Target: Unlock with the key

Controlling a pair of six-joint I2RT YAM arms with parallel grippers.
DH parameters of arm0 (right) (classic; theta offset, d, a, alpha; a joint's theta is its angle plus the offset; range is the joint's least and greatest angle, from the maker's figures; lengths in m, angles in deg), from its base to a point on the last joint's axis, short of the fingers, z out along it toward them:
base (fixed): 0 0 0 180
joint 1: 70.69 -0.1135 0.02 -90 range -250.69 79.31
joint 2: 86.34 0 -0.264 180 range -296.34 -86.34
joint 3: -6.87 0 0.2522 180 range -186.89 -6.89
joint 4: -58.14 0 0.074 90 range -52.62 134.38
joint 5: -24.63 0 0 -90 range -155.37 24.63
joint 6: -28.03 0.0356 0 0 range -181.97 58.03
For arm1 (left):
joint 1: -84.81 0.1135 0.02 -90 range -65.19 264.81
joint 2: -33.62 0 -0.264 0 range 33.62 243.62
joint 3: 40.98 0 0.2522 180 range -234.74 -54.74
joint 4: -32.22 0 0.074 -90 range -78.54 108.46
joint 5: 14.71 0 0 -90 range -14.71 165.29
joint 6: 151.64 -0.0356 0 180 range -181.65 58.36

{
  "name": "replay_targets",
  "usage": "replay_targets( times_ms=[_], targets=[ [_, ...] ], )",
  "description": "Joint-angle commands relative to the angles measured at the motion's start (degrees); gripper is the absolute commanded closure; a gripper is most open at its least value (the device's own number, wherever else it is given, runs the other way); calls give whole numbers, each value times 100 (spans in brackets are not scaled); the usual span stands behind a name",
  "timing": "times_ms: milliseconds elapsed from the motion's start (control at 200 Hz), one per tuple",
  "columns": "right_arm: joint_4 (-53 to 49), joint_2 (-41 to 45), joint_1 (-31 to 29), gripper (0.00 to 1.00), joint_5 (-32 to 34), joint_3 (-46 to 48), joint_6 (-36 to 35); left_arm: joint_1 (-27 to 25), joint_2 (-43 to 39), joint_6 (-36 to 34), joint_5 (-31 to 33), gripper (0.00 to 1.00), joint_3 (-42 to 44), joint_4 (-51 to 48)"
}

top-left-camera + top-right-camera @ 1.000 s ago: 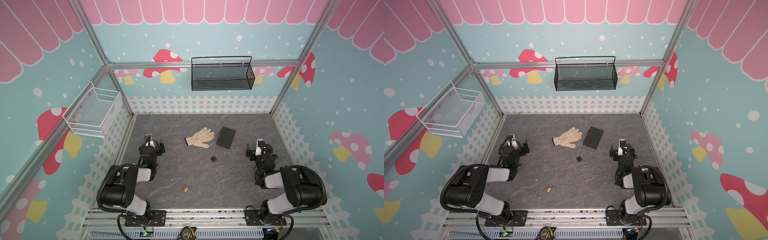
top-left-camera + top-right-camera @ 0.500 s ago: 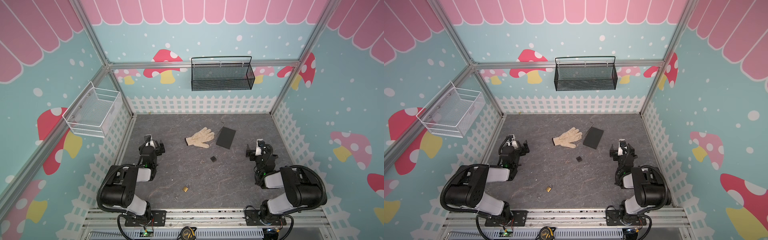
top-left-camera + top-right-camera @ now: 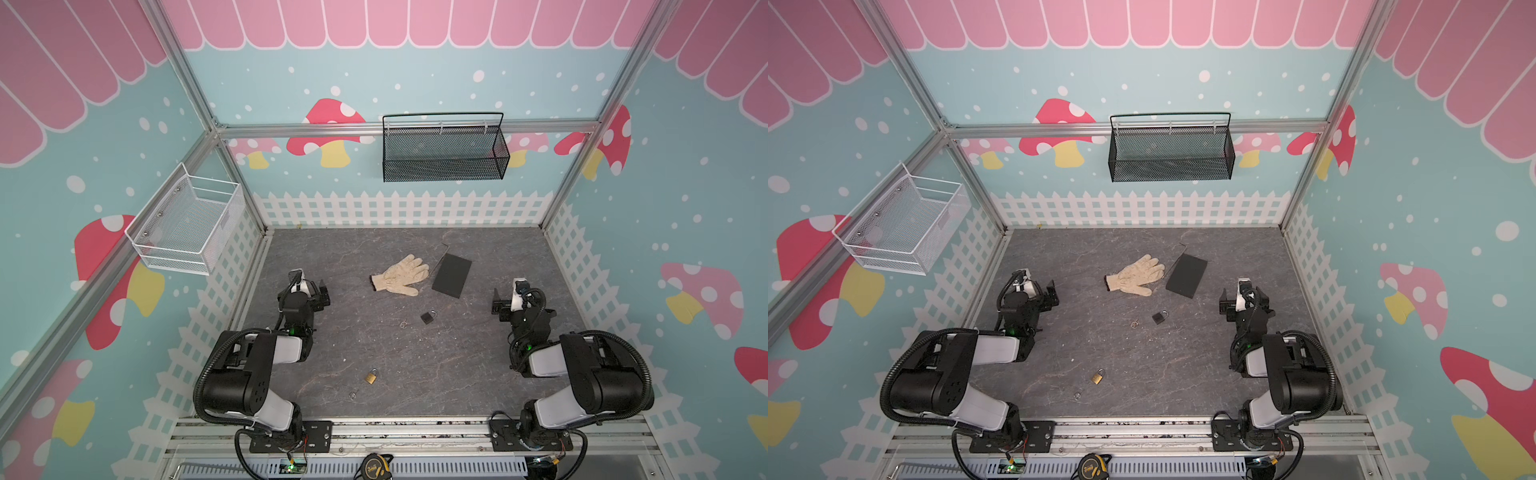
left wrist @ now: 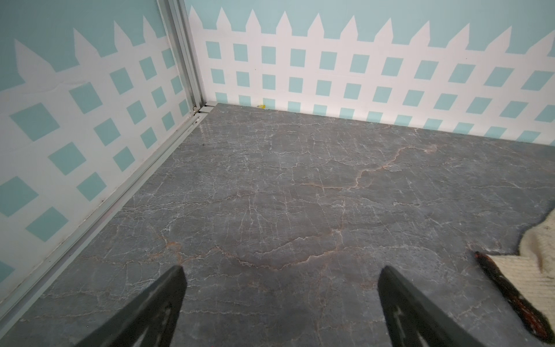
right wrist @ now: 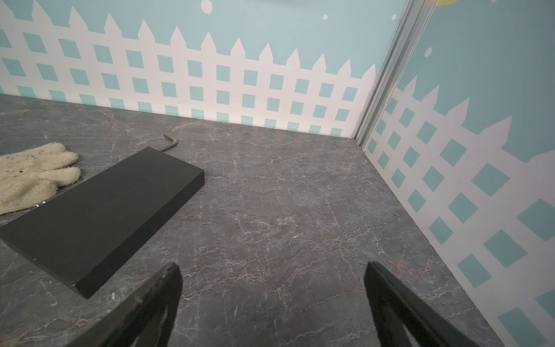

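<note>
In a top view: brass lock [image 3: 371, 377] at six o'clock, small key [image 3: 352, 394] beside; black lock [image 3: 428, 316] near middle. Left wrist: left claw [image 4: 280, 273] spread wide, empty. Right wrist: right claw [image 5: 271, 270] too (nothing begun). Next: pinch that key.

A brass padlock [image 3: 371, 377] lies flat near the front of the grey surface [image 3: 436, 365] with a small key [image 3: 353, 394] just beside it, while a black padlock [image 3: 428, 317] and a second key [image 3: 403, 324] lie near its middle.
</note>
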Motion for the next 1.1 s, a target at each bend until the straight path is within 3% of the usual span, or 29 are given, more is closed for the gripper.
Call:
replay_targets(
  times_ms=[0,295,515,605,750,855,956,1091],
  targets=[
    [156,186,18,2,-35,21,-91,28,-368,-173,-155,0,39,-83],
    [-828,1137,25,2,125,-66,59,37,-1508,-82,-236,0,84,-1011],
    [-2128,1891,26,2,-5,-360,744,30,-2241,482,-211,0,58,-1560],
    [-2793,2120,25,2,-94,-594,1063,30,-2533,865,-56,0,4,-1902],
    [-4035,2329,25,2,225,-1045,2196,66,-2862,1748,411,0,-252,-2772],
    [-4186,2570,34,2,281,-926,2837,99,-3111,2572,737,0,-272,-3233],
    [-4283,2871,41,2,220,-729,3148,245,-3269,2990,390,0,-94,-3042],
    [-4984,2878,35,2,-149,-1100,3134,361,-3321,3265,161,0,-533,-4104]
  ],
)
